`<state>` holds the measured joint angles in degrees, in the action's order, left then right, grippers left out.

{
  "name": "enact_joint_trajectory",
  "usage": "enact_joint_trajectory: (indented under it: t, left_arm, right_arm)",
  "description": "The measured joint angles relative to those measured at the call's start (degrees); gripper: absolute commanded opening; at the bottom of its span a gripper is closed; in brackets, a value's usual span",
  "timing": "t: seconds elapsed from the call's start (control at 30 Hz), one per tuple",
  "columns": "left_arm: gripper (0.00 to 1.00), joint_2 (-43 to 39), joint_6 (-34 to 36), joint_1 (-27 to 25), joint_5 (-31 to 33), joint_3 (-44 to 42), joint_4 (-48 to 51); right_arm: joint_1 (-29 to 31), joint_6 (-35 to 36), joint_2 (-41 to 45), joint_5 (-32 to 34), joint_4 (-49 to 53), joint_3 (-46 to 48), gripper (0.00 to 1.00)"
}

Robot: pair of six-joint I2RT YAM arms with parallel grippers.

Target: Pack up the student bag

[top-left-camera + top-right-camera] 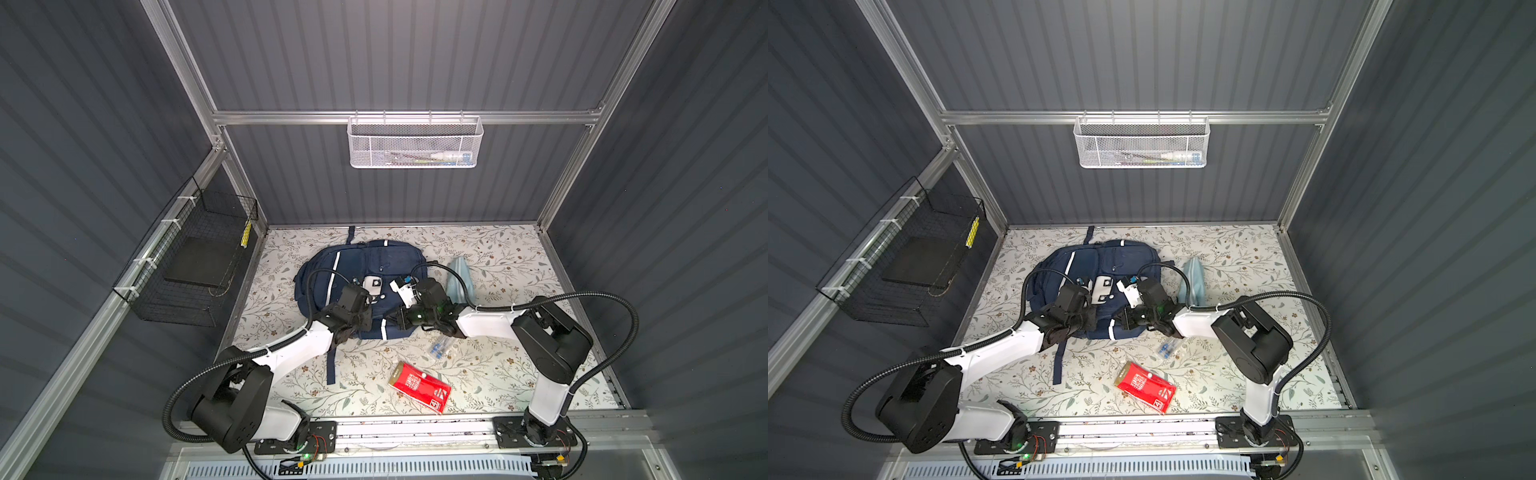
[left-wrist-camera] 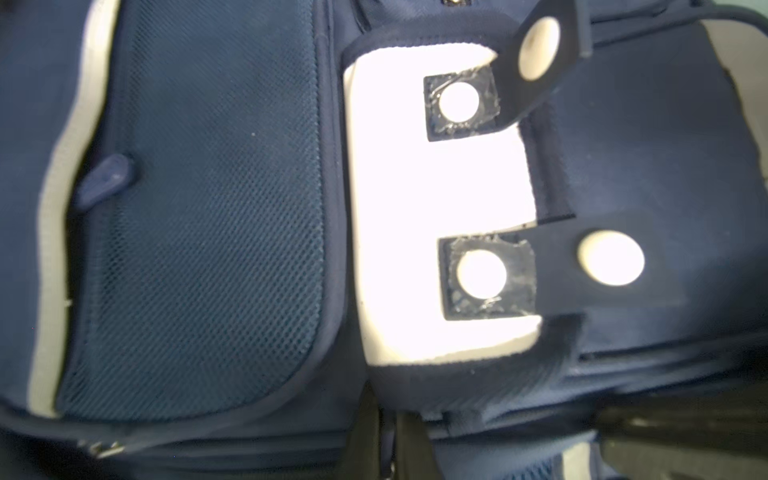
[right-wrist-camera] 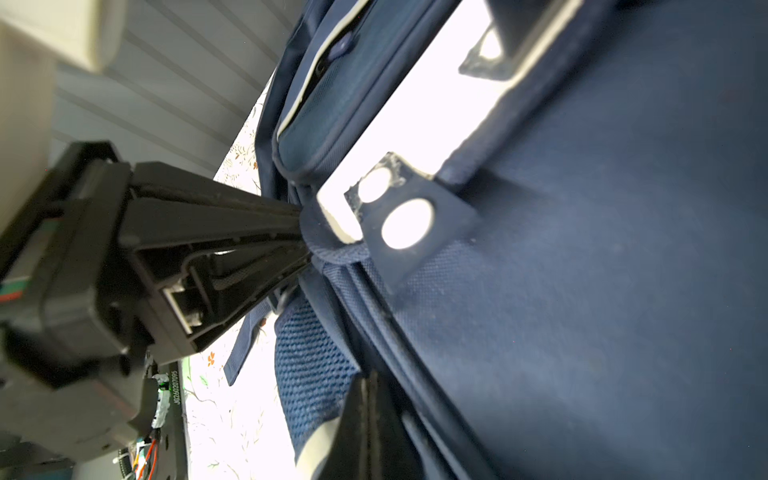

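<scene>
- My desk [image 1: 498, 357] wears a pale floral cover. Grey ribbed walls [image 1: 395, 62] and an aluminium frame [image 1: 407, 117] close it in on three sides.
- A white mesh basket [image 1: 415, 143] hangs on the back rail. A black wire basket [image 1: 178, 307] hangs on the left wall and holds a dark flat slab [image 1: 199, 262].
- The bag [image 1: 322, 270] lies flat, front up, toward the back of the desk and a little left of centre. One strap [image 1: 331, 361] trails toward the front edge.
- A light-blue pouch [image 1: 461, 276] lies just beside the bag's right edge. A clear packet [image 1: 442, 345] and a red packet [image 1: 419, 386] lie nearer the front, apart from the bag.
- Left gripper [image 3: 301, 237]: jaws drawn together, pinching the navy trim at a corner of the bag's white patch [image 3: 415, 124].
- Right gripper [image 3: 368, 419]: I see its fingers pressed together low against the bag's side seam. Whether fabric is caught between them I cannot tell.
- In both top views the arms [image 1: 299, 349] meet over the near end of the bag, and their wrists hide both sets of fingertips from me.
- Only the right wrist view shows the left gripper's pinch from the side.
- Only the left wrist view gives me the patch face-on. It shows two dark squares [image 2: 490, 126] with white discs [image 2: 482, 274], and two navy tabs [image 2: 552, 266], each with a white disc. A mesh pocket [image 2: 199, 208] lies beside the patch.
- The pouch, both packets and both baskets appear in the top views alone.
</scene>
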<state>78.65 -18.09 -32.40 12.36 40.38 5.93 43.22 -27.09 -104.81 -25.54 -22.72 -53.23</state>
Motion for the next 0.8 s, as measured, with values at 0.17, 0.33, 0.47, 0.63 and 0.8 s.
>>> enact_joint_trajectory:
  t: [0.17,0.33,0.47,0.63,0.8]
  left_arm:
    - [0.0,-6.69,-0.46,1.75,-4.94,-4.15,-2.16]
    - [0.0,-13.73,0.66,3.02,-9.18,-7.13,-1.03]
    - [0.0,-15.54,1.77,3.74,-11.06,-8.68,-1.64]
    - [0.0,-13.79,3.15,3.87,-10.86,-8.7,-1.44]
    - [0.0,-11.85,4.24,3.85,-10.91,-8.41,-1.03]
  right_arm:
    - [0.0,-2.54,0.33,-0.72,0.04,0.07,0.0]
    - [0.11,-1.97,0.33,-2.12,2.27,-1.53,0.14]
    - [-0.22,1.27,0.85,-0.96,6.93,-4.57,0.25]
    - [1.18,8.0,2.93,0.79,11.67,-7.78,0.4]
    - [2.69,16.26,2.34,7.74,16.28,-13.75,0.48]
